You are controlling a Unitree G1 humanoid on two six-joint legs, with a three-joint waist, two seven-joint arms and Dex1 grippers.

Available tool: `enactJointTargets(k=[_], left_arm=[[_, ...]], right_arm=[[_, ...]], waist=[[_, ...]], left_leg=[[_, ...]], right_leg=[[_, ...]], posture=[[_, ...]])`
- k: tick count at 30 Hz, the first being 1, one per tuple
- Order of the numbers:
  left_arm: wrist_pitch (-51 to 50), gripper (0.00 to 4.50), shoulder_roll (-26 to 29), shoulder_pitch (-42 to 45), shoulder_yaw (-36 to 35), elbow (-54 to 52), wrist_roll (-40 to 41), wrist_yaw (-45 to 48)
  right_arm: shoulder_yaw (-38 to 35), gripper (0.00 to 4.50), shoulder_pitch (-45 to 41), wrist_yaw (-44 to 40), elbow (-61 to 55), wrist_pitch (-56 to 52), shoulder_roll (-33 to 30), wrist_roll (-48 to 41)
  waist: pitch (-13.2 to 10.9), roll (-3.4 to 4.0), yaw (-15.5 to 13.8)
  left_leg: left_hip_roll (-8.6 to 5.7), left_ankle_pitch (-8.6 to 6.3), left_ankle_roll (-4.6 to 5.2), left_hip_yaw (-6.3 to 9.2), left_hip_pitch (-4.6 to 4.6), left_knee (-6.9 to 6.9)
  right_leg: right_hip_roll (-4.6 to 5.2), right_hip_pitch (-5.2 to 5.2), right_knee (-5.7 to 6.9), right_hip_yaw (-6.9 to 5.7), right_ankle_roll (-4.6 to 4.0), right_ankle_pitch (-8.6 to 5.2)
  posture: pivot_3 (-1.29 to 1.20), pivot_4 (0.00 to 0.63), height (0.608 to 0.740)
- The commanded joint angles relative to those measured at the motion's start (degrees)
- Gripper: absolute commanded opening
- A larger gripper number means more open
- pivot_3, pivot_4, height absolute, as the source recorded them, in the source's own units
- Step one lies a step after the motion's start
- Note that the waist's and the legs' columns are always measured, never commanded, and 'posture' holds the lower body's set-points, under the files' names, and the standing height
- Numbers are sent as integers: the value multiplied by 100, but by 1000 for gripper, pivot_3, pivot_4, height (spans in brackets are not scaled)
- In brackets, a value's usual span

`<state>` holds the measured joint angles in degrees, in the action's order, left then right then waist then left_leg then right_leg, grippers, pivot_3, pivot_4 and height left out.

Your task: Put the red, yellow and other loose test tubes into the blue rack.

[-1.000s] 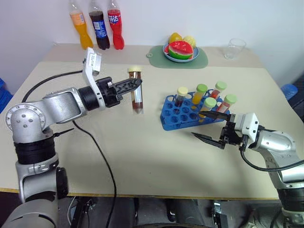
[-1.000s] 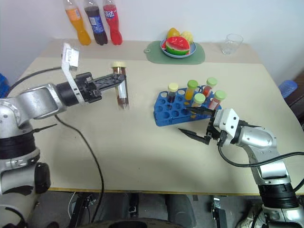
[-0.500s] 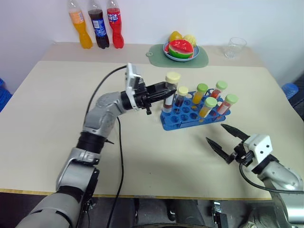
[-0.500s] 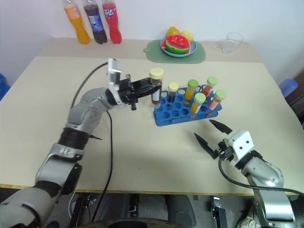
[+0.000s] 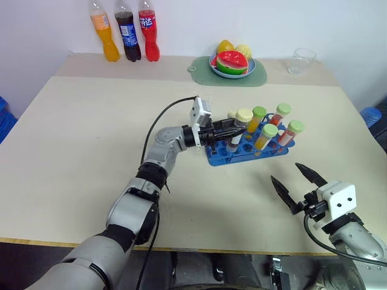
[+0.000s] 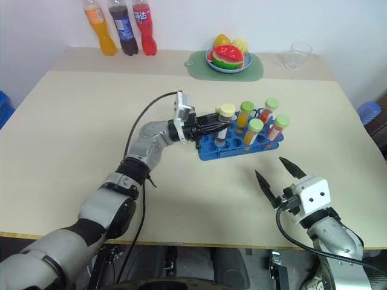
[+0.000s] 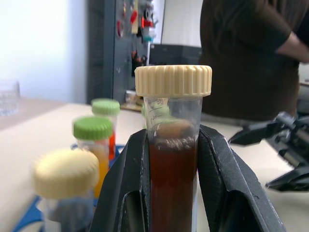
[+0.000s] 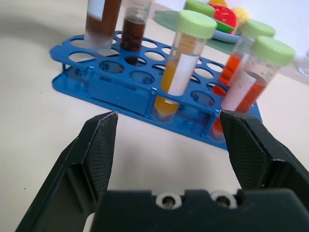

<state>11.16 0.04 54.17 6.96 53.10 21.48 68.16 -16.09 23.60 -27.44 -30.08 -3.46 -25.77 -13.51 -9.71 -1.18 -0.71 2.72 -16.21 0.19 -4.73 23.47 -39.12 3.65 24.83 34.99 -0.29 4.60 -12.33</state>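
Hovering at the lower right of the head view, the right hand (image 5: 297,179) has its two black fingers spread wide and nothing between them; it sits apart from the rack, on the near side of it. In the right wrist view those fingers (image 8: 100,147) frame the near long edge of the blue rack (image 8: 118,92).

Toward the middle of the frame, the left hand (image 5: 231,130) reaches across from the left and is pinched on a cream-capped test tube (image 5: 239,125) filled with dark brown liquid. The left wrist view shows the fingers (image 7: 219,179) clamped on both sides of the tube just below its cap. The tube stands upright over the left end of the blue rack, its lower end at the top grid of holes; whether it has entered a hole I cannot tell. Just beside it stands a second cream-capped tube (image 8: 136,23) of dark liquid, already in the rack.

Four green-capped tubes stand in the rack's right half: a yellow-orange one (image 5: 264,136) and a red-orange one (image 5: 290,133) in the nearer row, another yellow-orange (image 5: 256,118) and another red (image 5: 279,113) behind.

Farther back on the surface (image 5: 78,133), a green mat (image 5: 202,71) carries a bowl of fruit (image 5: 232,63) at upper centre, a clear cup (image 5: 300,60) stands to its right, and three soda bottles (image 5: 127,29) line the upper left. A person's dark torso (image 7: 251,53) appears in the left wrist view.
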Motion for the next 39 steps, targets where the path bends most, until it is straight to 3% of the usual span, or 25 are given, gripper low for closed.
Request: enactJointTargets(k=[1,18,23,24,28,32,39], left_arm=[[257,772,-170,213,-180,292,-159,32],[1074,772,-181,153,-407,979,-940,-368],[601,772,-301,186,-599,938,-660,112],[568,1782,-317,202,-656,900,-618,123],[712,3648,-287,233,-765,651,-745,-385],[771,3648,-109,-35,-719,-24,-734,-307],[-12,3648,654,-732,-792,-1479,-490,-231]], right_arm=[[-67,3699,3,66,-252,97,30,43],[-32,3699,-106,66,-185,96,-1,91],[5,3699,-192,50,-144,77,-11,113],[9,3699,-202,47,-148,72,-13,114],[-12,3699,-208,26,-185,47,-25,93],[-69,3699,-292,33,-87,-21,-53,72],[-119,3699,-931,156,438,-323,-172,171]], waist=[[0,0,4],[1,1,27],[1,0,4],[1,1,4],[1,0,1],[1,0,12],[3,3,30]], left_leg=[[1,0,0,1,0,0],[5,-1,1,8,-4,3],[4,-1,1,6,-4,3],[4,-1,1,6,-4,3],[4,-1,1,8,-3,3],[4,-1,1,7,-3,4],[8,-1,1,7,-6,3]], right_leg=[[0,0,0,0,0,0],[-8,0,4,-2,0,0],[-7,0,3,-2,0,0],[-7,0,3,-2,0,0],[-6,0,2,-2,0,0],[-7,0,3,-2,0,0],[-8,0,10,-2,-1,0]], posture=[[0,150,740],[0,150,740],[0,150,740],[0,150,740],[0,150,740],[0,150,740],[0,150,740]])
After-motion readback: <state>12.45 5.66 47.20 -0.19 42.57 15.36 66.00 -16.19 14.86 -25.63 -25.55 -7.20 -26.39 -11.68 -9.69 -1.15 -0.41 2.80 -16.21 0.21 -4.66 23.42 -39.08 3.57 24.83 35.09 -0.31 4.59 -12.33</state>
